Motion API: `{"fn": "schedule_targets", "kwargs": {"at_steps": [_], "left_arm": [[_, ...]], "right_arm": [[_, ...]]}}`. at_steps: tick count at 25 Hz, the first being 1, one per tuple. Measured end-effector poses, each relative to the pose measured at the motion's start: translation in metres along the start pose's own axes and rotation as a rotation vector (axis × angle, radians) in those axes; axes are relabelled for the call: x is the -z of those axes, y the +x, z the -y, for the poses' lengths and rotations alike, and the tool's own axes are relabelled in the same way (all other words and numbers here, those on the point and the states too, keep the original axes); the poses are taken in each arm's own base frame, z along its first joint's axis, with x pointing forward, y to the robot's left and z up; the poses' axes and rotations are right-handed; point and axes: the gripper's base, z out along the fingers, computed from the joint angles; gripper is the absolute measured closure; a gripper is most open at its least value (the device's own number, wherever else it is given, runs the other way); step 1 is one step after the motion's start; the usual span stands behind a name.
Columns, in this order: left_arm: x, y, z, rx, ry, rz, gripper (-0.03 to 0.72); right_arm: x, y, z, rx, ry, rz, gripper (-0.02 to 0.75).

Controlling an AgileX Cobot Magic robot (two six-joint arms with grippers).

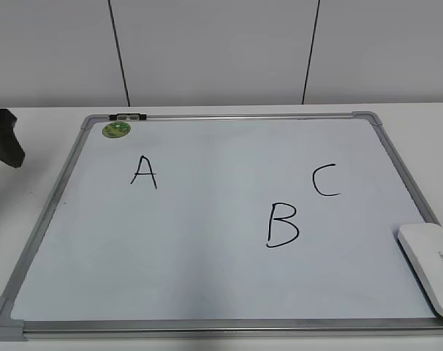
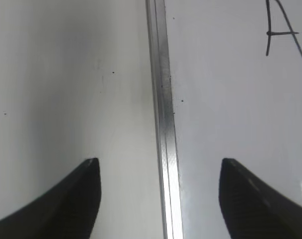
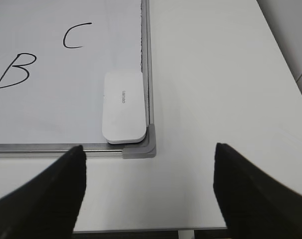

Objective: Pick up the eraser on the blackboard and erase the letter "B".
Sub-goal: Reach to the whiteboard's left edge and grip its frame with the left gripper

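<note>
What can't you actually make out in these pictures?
- Eraser: cut off by the exterior view's right edge.
- Eraser lettering: too small to read, right wrist view.
- Letter A: top cropped, left wrist view.
- Right end effector: absent from the exterior view.

A round green magnet (image 1: pixel 116 130) sits near the black letter "A" (image 1: pixel 143 172) above a white table (image 3: pixel 206 74).
</note>
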Motion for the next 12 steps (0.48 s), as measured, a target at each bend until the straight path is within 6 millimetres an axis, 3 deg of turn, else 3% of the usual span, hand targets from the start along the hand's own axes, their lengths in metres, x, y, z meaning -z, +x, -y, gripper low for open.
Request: {"fn": "schedule_targets", "kwargs": {"at_steps": [5, 12], "left_arm": [[-0.046, -0.024, 0.0, -0.012, 0.049, -0.133, 0.218], [-0.089, -0.034, -0.004, -0.013, 0.061, -0.214, 0.239]], "right_arm": [[0.0, 0.0, 0.0, 0.0, 0.0, 0.0, 0.148], [0.0, 0.0, 0.0, 0.0, 0.0, 0.0, 0.148]]}}
